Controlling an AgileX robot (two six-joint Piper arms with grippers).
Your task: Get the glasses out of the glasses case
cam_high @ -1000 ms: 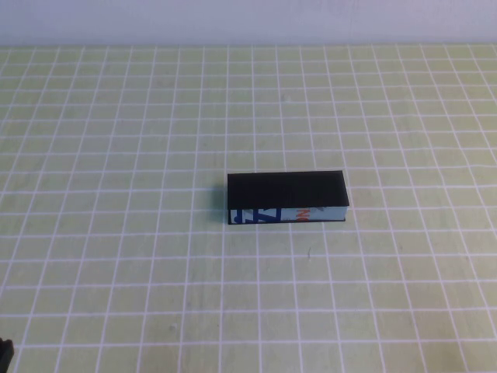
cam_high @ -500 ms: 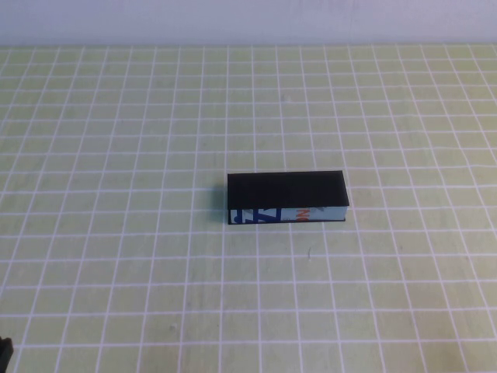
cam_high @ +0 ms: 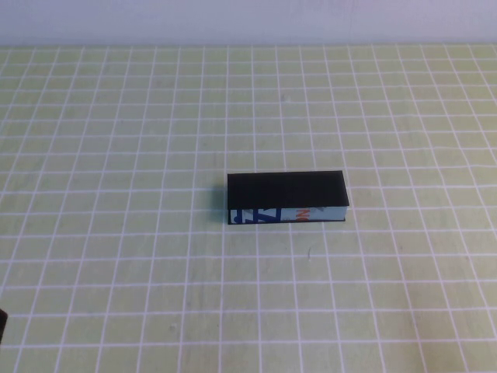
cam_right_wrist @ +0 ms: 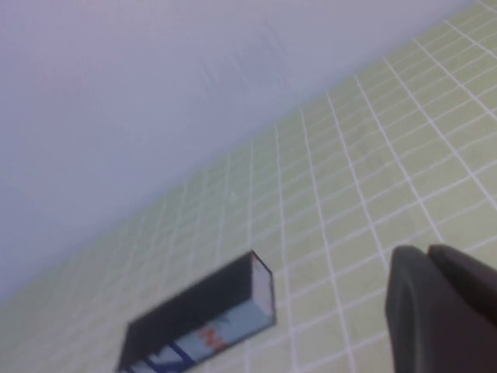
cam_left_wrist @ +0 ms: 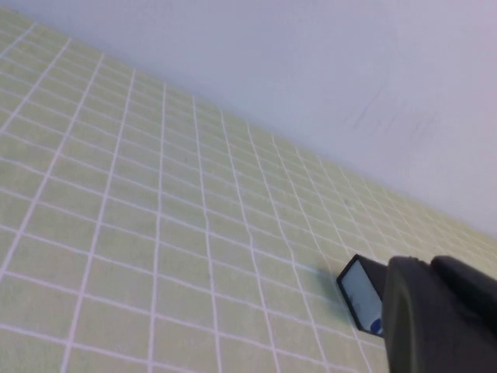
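Observation:
The glasses case [cam_high: 286,197] lies shut in the middle of the table, with its black lid on top and its light blue printed side facing me. It also shows in the left wrist view [cam_left_wrist: 359,293] and the right wrist view [cam_right_wrist: 203,320]. The glasses are hidden. My left gripper [cam_left_wrist: 429,266] is shut and empty, well to the left of the case and near me; only a dark sliver of it [cam_high: 1,325] shows at the high view's left edge. My right gripper [cam_right_wrist: 425,252] is shut and empty, off to the case's right and out of the high view.
The table is covered by a light green mat with a white grid [cam_high: 116,155]. A pale wall [cam_high: 248,19] runs along the far edge. Nothing else stands on the mat.
The dark bit of my left gripper at the high view's bottom left has slid slightly up and further out of the picture. The case has not moved.

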